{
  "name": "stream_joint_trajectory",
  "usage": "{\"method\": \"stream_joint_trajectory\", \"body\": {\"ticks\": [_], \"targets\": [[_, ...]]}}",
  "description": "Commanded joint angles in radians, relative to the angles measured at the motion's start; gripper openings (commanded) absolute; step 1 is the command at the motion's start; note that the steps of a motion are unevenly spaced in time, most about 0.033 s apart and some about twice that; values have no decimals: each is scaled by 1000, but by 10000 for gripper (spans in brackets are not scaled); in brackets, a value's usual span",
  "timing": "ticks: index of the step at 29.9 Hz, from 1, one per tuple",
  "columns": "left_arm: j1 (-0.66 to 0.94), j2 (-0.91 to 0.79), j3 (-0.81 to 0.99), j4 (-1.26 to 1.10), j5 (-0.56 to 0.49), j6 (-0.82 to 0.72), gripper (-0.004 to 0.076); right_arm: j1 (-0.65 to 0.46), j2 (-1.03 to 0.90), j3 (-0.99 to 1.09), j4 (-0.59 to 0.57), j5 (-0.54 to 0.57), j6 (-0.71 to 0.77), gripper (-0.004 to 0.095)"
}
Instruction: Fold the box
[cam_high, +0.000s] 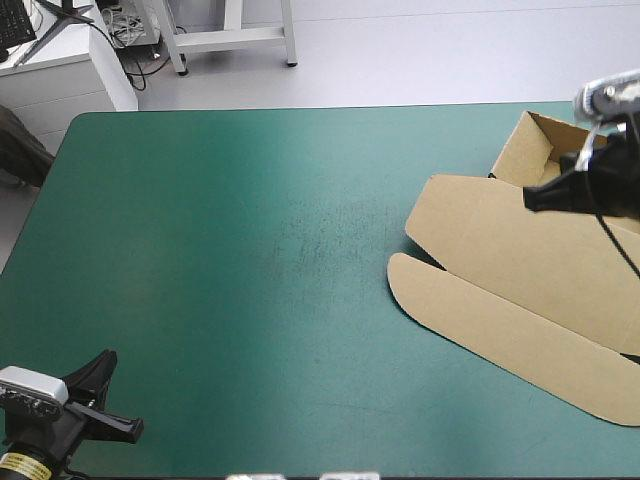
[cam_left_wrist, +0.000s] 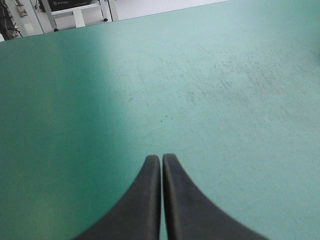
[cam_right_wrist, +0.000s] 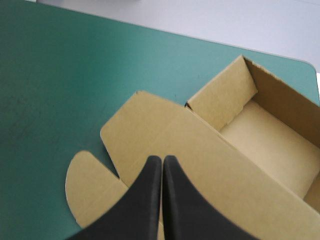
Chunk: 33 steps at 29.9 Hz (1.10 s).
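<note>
Box on the right part of the teal-green cover, partly formed. Its tray stands with walls raised near the far right corner of the table. The lid lies flat and reaches from the tray toward the table's middle and near edge. A long rounded flap lies flat along the lid's near side.

Right gripper hangs over the lid, just beside the tray's near wall. Its black fingers are pressed together in one pointed arch, with no board seen between them. In the right wrist view the lid lies under and ahead of the tips, and the open tray lies beyond to one side.

Left gripper is at the near left corner of the table, well apart from the box. Its fingers are likewise closed, tip to tip, holding nothing. Only bare cover lies ahead of it.
</note>
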Motion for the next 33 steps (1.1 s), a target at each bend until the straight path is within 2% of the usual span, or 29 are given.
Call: {"method": "stream_joint_trajectory", "body": {"ticks": [1, 12, 18, 22, 33], "targets": [[-3, 14, -22, 8, -73, -9, -10, 34, -137, 158, -64, -28, 28, -10], [-3, 14, -22, 8, -73, -9, -10, 34, -590, 865, -45, -269, 16, -10], [-3, 14, -22, 4, -73, -9, -10, 34, -780, 1118, -44, -353, 16, -10], [-3, 14, -22, 4, -73, -9, -10, 34, -855, 1202, -5, -377, 19, -11], [-3, 14, -22, 1, -73, -9, -10, 34, -878, 1209, 4, -407, 16, -20]]}}
